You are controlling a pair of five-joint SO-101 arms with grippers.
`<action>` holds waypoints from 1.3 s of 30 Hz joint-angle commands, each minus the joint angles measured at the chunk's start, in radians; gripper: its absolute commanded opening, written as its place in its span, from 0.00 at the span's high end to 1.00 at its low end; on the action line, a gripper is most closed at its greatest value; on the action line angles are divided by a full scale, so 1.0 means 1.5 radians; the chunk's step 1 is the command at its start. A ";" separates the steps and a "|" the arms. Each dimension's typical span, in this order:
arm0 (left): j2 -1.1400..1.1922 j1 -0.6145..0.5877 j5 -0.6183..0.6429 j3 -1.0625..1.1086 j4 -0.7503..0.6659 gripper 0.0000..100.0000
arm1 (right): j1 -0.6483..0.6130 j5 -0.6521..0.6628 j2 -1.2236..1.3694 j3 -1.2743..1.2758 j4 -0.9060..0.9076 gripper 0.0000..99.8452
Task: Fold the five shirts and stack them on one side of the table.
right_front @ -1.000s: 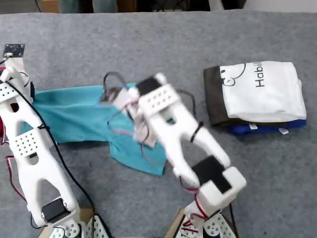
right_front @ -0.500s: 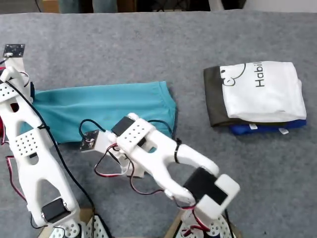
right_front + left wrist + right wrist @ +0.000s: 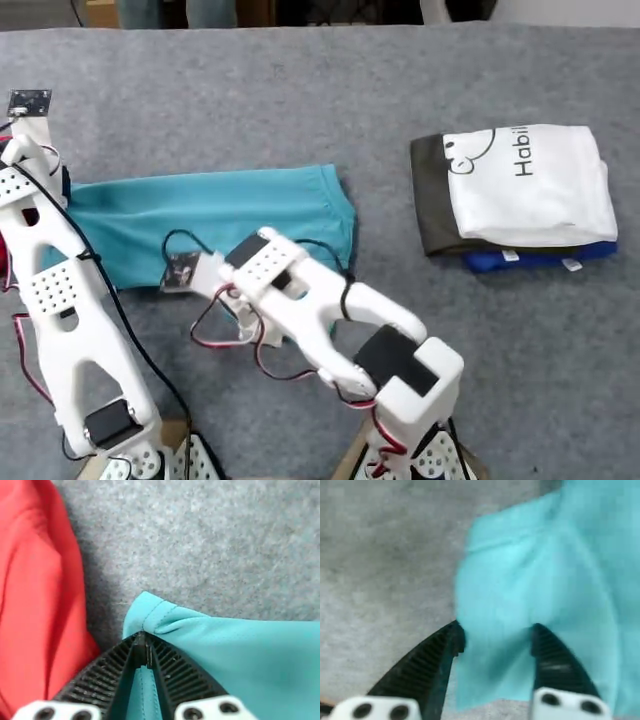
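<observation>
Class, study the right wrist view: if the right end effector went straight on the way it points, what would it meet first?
Most likely the teal shirt, whose edge lies between the open right end effector's fingers; the depth to it is unclear.

Dark lettering (image 3: pixel 524 155) is showing on the white folded shirt (image 3: pixel 540 195) lying on top of the stack, running sideways across the cloth and getting cut off at the far fold, just beside a curved dark line drawing (image 3: pixel 470 152). Two small white tags (image 3: pixel 512 256) are sticking out from the blue shirt (image 3: pixel 540 262) at the bottom, their print being too small to read
</observation>
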 commanded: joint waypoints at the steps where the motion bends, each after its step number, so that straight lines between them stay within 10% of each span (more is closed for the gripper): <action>1: 0.001 -0.001 -0.006 0.003 0.014 0.97 | 0.032 -0.014 0.041 -0.001 -0.037 0.95; 39: 0.001 0.002 -0.007 0.002 0.012 0.97 | 0.168 0.248 0.321 -0.825 0.263 0.98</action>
